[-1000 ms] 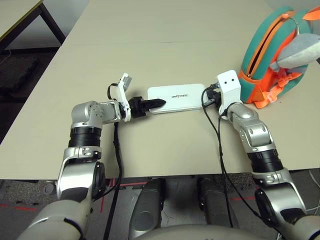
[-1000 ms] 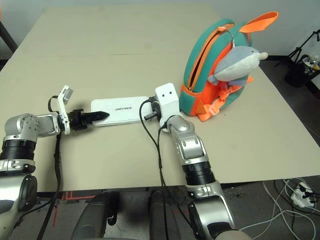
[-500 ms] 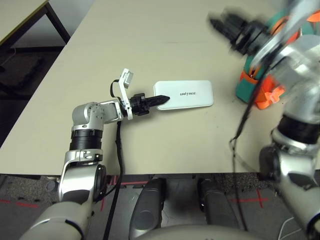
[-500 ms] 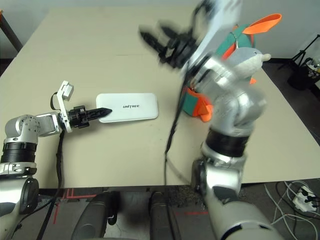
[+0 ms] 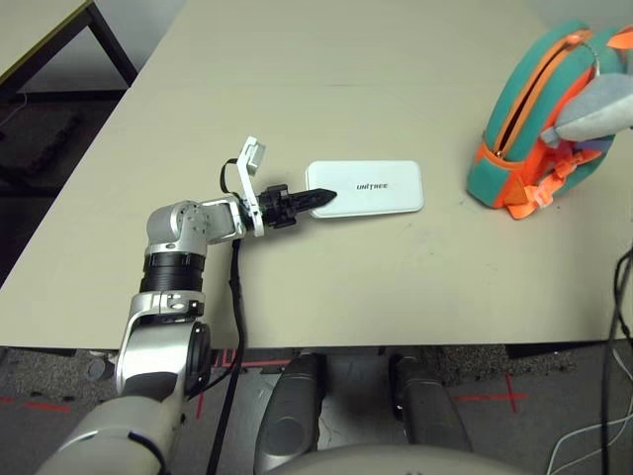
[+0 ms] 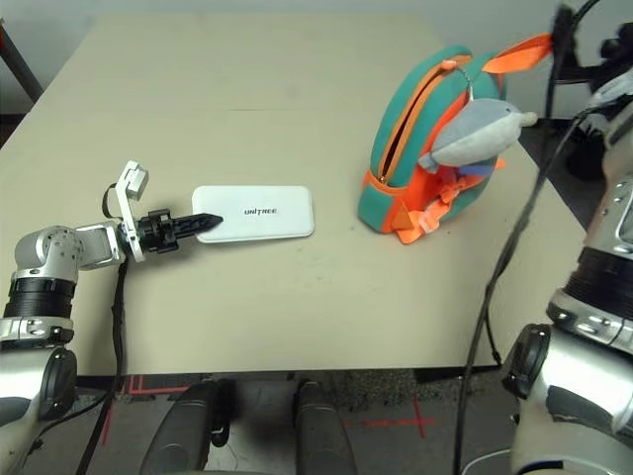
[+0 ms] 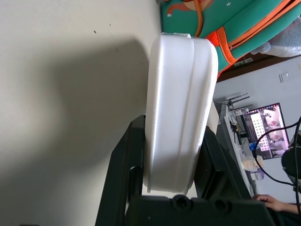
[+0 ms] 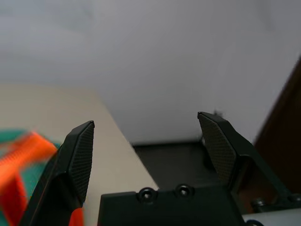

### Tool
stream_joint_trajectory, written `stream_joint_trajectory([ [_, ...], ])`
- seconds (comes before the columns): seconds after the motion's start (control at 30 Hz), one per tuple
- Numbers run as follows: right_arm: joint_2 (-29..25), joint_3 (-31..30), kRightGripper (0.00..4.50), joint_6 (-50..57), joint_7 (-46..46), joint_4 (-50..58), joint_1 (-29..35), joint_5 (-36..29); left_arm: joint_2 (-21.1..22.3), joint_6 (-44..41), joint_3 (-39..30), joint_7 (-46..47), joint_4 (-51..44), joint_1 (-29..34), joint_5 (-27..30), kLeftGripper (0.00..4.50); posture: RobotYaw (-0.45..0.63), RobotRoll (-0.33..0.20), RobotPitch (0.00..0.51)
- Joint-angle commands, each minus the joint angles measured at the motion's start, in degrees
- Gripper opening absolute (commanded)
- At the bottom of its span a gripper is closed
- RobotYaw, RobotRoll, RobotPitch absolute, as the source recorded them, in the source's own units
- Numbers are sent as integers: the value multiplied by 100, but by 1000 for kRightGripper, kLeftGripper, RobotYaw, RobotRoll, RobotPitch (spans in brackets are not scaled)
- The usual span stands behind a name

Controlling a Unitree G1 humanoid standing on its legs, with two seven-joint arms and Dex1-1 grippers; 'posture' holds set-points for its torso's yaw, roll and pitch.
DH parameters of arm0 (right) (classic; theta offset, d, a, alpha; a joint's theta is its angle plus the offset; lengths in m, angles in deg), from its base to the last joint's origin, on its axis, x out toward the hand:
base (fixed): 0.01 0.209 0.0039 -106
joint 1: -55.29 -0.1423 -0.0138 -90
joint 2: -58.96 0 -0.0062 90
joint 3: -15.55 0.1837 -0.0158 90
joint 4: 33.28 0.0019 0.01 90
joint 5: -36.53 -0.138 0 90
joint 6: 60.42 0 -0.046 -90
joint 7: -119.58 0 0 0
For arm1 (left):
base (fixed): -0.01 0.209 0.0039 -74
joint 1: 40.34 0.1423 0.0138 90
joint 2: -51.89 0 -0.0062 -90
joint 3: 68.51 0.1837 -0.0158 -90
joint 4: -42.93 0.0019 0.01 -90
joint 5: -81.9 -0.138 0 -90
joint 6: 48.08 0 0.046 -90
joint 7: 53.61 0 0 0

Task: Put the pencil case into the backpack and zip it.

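Observation:
The white pencil case (image 5: 368, 187) is held flat just above the tan table (image 5: 326, 79), lettering up. My left gripper (image 5: 315, 197) is shut on its left short end; in the left wrist view one black finger (image 7: 123, 174) presses each side of the pencil case (image 7: 178, 108). The teal and orange backpack (image 6: 415, 139) stands upright to the right of the case, a dark gap along its orange zipper trim, a grey plush charm (image 6: 477, 133) hanging on its front. My right gripper (image 8: 148, 141) is open and holds nothing, up beside the table's far right, with the backpack (image 8: 19, 155) below it.
My right arm (image 6: 603, 257) rises along the right edge with a black cable (image 6: 514, 247) hanging from it. A second table (image 5: 40, 30) stands at the far left across a dark floor gap. Bare tabletop lies between case and backpack.
My right gripper let go of the case's right end, opened, and swung up and off to the right. The left gripper keeps its hold. The camera shifted slightly.

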Motion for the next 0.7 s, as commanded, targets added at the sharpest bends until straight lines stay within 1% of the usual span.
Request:
stream_joint_trajectory([
  [0.03,-125,170,4500,981,304,34,274,-318,47,2,241,201,171,102,-318,1433,100,0,177],
  [0.17,-286,182,4500,2075,892,425,712,-805,115,-1,261,178,169,122,-308,1431,107,0,178],
  [0.3,-490,172,4500,2649,1370,796,1066,-1140,137,-25,267,191,129,148,-289,1431,108,0,179],
  [0.53,-656,128,4500,2768,1860,980,1474,-1414,102,-35,229,261,141,119,-271,1431,111,0,181],
  [0.63,-677,138,4500,2591,2090,950,1759,-1470,92,-23,220,273,148,127,-269,1430,107,0,176],
  [0.7,-637,109,4500,2288,2205,748,1887,-1415,97,-15,235,255,162,128,-275,1430,107,0,176],
])
